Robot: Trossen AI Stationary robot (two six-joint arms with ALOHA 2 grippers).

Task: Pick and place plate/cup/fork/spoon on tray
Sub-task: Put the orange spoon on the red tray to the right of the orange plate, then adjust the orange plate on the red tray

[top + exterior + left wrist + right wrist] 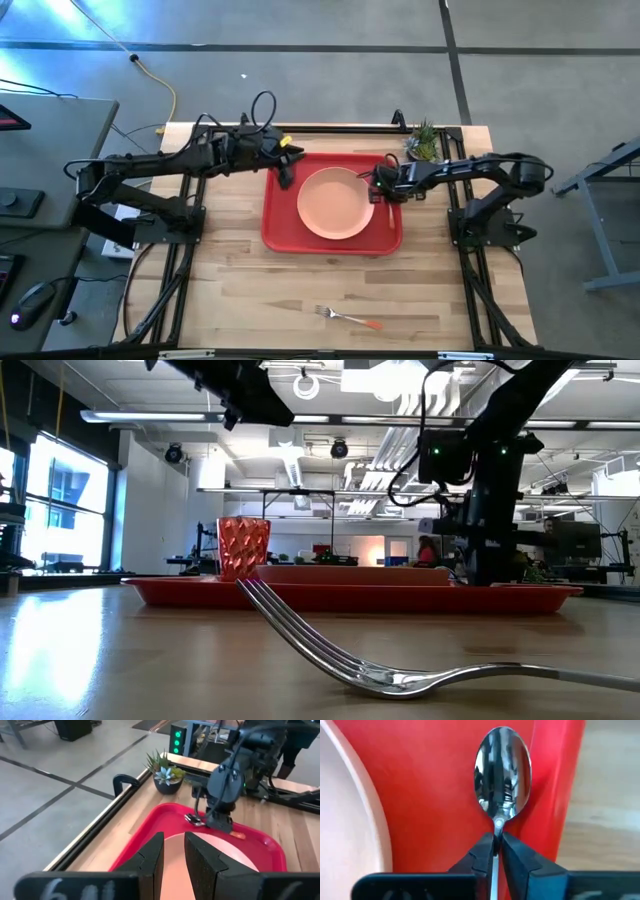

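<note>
The red tray [275, 232] lies mid-table with the peach plate [334, 203] on it. The red-orange cup [243, 548] stands upright on the tray's left part. My left gripper [175, 851] hangs above that far-left corner [286, 168], slightly open and empty. My right gripper [496, 845] is low over the tray's right side [381, 186], shut on the spoon [502, 770], between the plate and the tray's right rim. The fork [350, 318] lies flat on the table near its front edge, tines curving up in the low view [300, 630]. My right gripper pinches the spoon's metal neck [498, 824], just behind the oval bowl, between its two fingertips. The fingers come from above, pointing down, and lie across the spoon. The bowl faces up over the tray floor; whether it rests there I cannot tell. The orange handle [391, 213] trails toward the near edge.
A small green potted plant [424, 140] stands at the table's far right corner, just behind my right arm. A black clamp [125, 782] grips the far table edge. Bare wood lies between the tray and the fork.
</note>
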